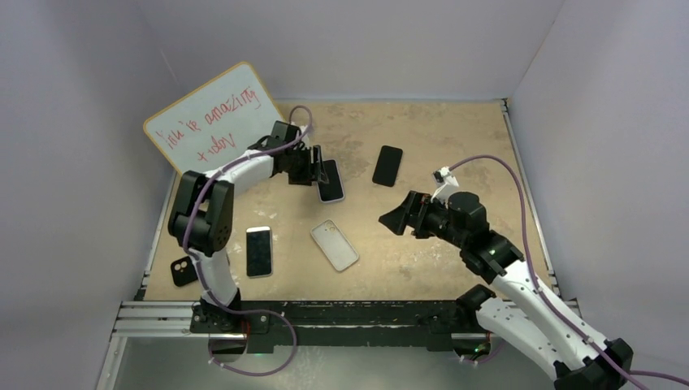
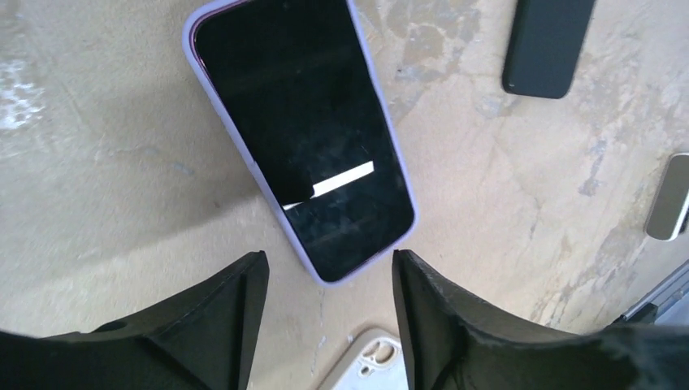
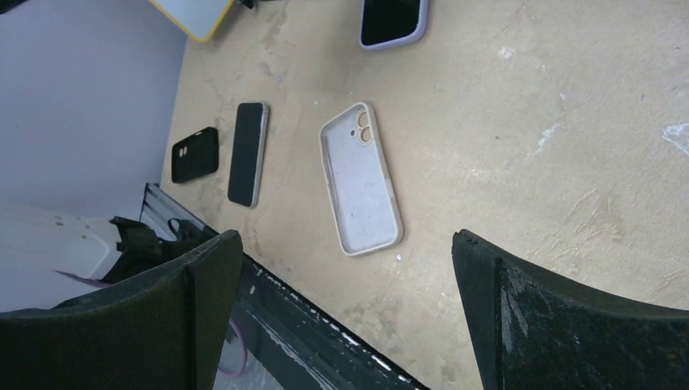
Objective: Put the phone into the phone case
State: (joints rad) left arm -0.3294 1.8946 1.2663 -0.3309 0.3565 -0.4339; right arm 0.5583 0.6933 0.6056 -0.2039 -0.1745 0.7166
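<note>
Plain lilac walls point(image 1: 366, 41) enclose a scuffed tan tabletop point(image 1: 422, 272).

Glossy phone point(image 2: 305, 138) glass; lilac case point(image 2: 331, 278) matt, perhaps silicone.

Robot lab test cell. Plain pale partition walls point(image 1: 81, 65) box in a scuffed, stained tan counter point(image 1: 455, 130). A slotted aluminium rail point(image 1: 154, 318) at the counter's near edge carries the left arm point(image 1: 203, 219) and right arm point(image 1: 520, 284), which trail purple cable point(image 1: 487, 158). A whiteboard point(image 1: 213, 114) with red handwriting leans on the wall, behind the left fingers point(image 2: 227, 325).
</note>
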